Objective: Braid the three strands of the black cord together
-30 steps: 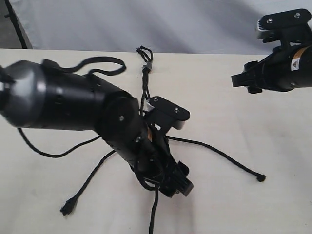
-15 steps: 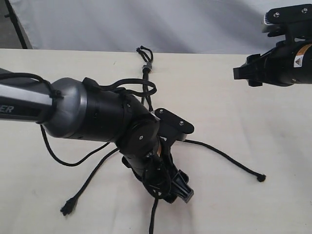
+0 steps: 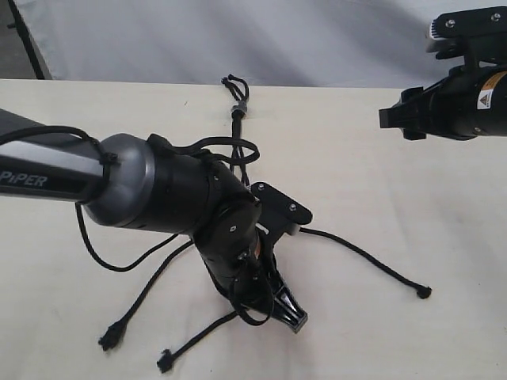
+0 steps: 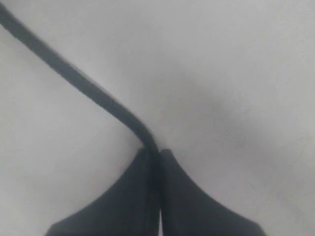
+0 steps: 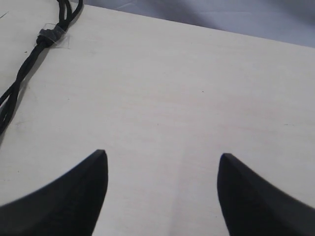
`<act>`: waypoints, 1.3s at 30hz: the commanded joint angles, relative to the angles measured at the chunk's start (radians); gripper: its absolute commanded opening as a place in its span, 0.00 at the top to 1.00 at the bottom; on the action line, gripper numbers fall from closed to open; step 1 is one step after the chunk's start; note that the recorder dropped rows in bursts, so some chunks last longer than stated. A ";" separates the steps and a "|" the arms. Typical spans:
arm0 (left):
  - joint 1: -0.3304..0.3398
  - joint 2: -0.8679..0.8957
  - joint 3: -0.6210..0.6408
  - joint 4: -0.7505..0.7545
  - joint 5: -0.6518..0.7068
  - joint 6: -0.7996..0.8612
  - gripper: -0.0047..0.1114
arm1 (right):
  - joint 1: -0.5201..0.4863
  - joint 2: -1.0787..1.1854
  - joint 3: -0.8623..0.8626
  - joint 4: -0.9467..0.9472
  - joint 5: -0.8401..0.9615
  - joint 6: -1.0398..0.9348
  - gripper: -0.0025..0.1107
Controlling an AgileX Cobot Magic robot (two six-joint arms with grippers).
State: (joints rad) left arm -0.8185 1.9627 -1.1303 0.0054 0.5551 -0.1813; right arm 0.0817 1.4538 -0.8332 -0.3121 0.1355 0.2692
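pale wooden table [image 3: 356,158]. counted one black cord [image 3: 235,131], three strands [image 3: 364,255], one bead [image 3: 238,109]. found left gripper [image 4: 153,153] pinched tight on the middle strand [image 4: 74,74], right gripper [image 5: 162,158] spread wide.

We see a pale cream worktop [image 3: 380,198] filling most of the exterior view, matte and smooth, with a faint grain. Its far edge runs straight across the upper part of that view. Behind the edge hangs a light grey-white backdrop [image 3: 277,39], plain and softly creased. At the far left corner a thin dark pole [image 3: 24,39] slants down in front of the backdrop, with a darker grey patch just beside it.

In the right wrist view we find the same worktop [image 5: 197,98] and backdrop [image 5: 221,12], and a small clear piece of tape [image 5: 55,35] lies flat near the edge.
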 commanded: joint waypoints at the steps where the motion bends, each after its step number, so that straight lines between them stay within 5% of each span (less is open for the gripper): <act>1: 0.012 -0.059 0.004 0.057 0.064 0.006 0.95 | -0.008 -0.004 0.005 -0.005 -0.018 0.007 0.44; 11: 0.237 -0.122 0.006 0.330 0.166 -0.040 0.95 | -0.008 -0.004 0.005 -0.004 -0.020 0.023 0.44; 20: 0.367 0.017 0.006 0.370 0.098 0.024 0.95 | -0.008 -0.004 0.005 -0.004 -0.032 0.023 0.44; 27: 0.327 0.095 0.016 0.162 0.114 0.083 0.95 | -0.008 -0.004 0.005 -0.004 -0.034 0.023 0.44; 33: 0.126 0.093 0.028 -0.168 0.133 0.330 0.95 | -0.008 -0.004 0.005 -0.004 -0.054 0.028 0.44; 36: 0.013 0.032 0.022 -0.043 0.144 0.377 0.95 | -0.008 -0.004 0.005 -0.004 -0.052 0.028 0.44; 39: 0.063 -0.072 0.020 0.190 0.133 0.125 0.95 | -0.008 -0.004 0.005 -0.004 -0.052 0.028 0.44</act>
State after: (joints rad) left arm -0.7879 1.9427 -1.1255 0.0730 0.6546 0.0928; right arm 0.0817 1.4538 -0.8332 -0.3121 0.0949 0.2926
